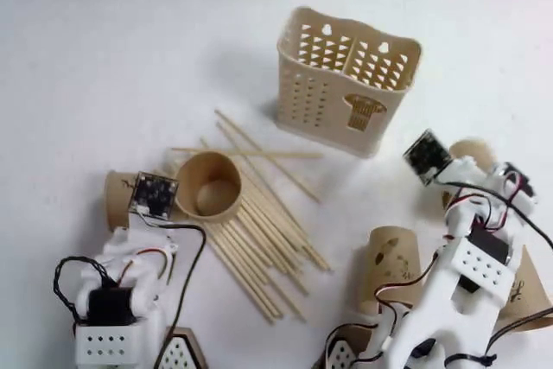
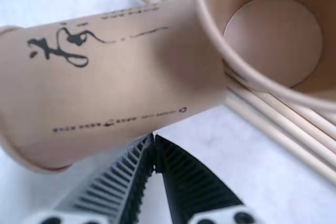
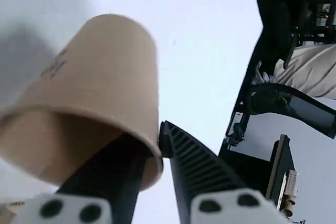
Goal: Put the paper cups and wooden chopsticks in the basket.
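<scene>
The cream slotted basket (image 1: pixel 346 75) stands upright at the back middle of the table. Wooden chopsticks (image 1: pixel 259 231) lie fanned out in front of it. One paper cup (image 1: pixel 207 186) rests on them with its mouth showing, and a second cup (image 2: pixel 115 72) lies on its side right beside it. My left gripper (image 2: pixel 154 153) is shut with nothing in it, its tips just short of that lying cup's wall. My right gripper (image 3: pixel 159 145) is shut on the rim of another paper cup (image 3: pixel 100 93), one finger inside and one outside; this cup (image 1: pixel 473 155) is to the right of the basket.
Two more paper cups lie near the right arm's base, one (image 1: pixel 393 265) to its left and one (image 1: pixel 527 291) at the table's right edge. White table (image 1: pixel 130 66) stretches open at the back left. The left arm's cable (image 1: pixel 186 291) loops near the chopsticks.
</scene>
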Tool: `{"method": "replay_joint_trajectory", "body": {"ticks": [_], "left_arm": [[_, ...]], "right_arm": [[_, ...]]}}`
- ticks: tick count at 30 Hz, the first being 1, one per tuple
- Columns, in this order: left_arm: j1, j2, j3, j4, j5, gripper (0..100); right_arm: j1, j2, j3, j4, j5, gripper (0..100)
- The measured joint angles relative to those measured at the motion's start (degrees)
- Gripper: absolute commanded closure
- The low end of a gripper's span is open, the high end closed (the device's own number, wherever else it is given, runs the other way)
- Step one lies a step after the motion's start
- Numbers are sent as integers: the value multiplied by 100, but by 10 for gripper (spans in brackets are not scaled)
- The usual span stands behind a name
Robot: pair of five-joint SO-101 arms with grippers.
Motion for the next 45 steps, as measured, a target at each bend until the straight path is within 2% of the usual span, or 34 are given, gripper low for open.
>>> {"method": "replay_joint_trajectory", "body": {"ticks": [11,15,23,32,45], "left_arm": [[0,0,0,0,0,976],[0,0,0,0,0,976],[0,0,0,0,0,976],[0,0,0,0,0,976],[0,0,0,0,0,976]], "right_arm": [[123,-598,-765,141,-1354,979],[132,-826,-1477,932,-1916,979],[105,-879,-3807,3103,-2989,979],[-686,-554,-5538,4501,-4132,979],[-2127,677,-6637,4668,-6391,978]]}}
